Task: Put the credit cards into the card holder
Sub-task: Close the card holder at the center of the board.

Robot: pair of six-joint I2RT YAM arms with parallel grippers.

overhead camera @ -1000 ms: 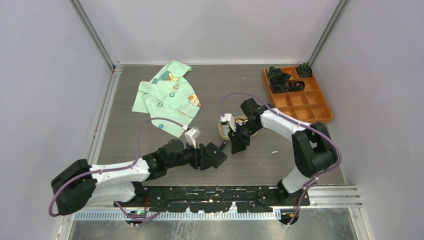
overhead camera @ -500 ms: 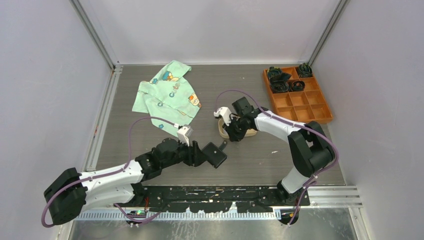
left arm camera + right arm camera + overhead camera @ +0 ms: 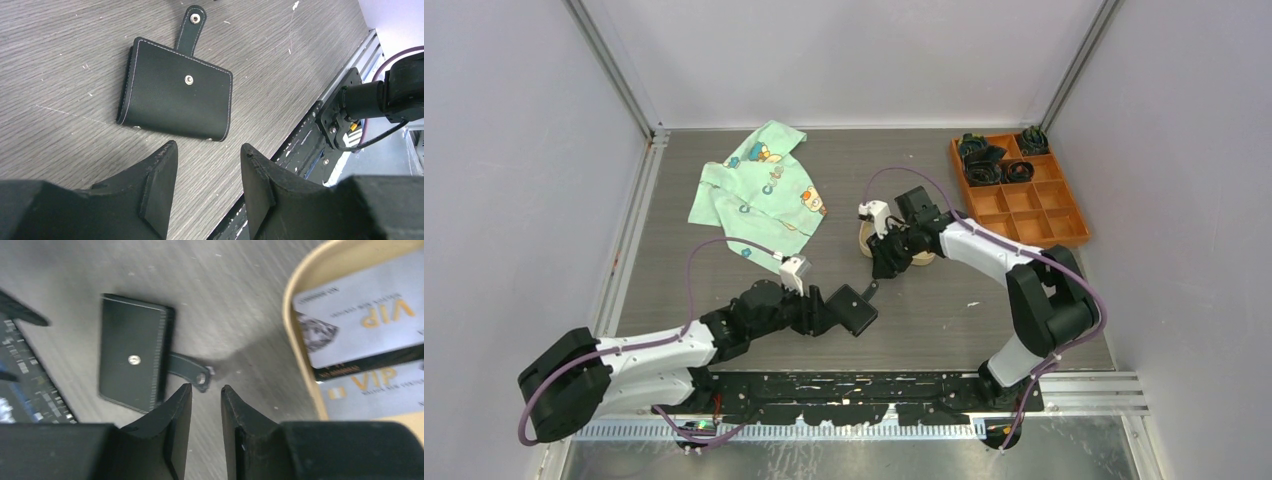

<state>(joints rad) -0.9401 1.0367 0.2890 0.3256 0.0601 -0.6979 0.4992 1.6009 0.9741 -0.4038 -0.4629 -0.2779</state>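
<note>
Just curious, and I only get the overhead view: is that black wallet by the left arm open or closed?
Observer: Closed. The left wrist view shows the wallet folded flat, its snap tab undone and sticking out.
Visitor: And where are the cards?
Observer: Two silver cards marked VIP in gold lie in the beige tray, seen from the right wrist.
Visitor: Is either pincer holding one?
Observer: No. The left pincer and right pincer are both empty, fingers apart.

Black card holder, white-stitched; silver credit cards, gold lettering, perhaps dark-striped; beige tray.
</note>
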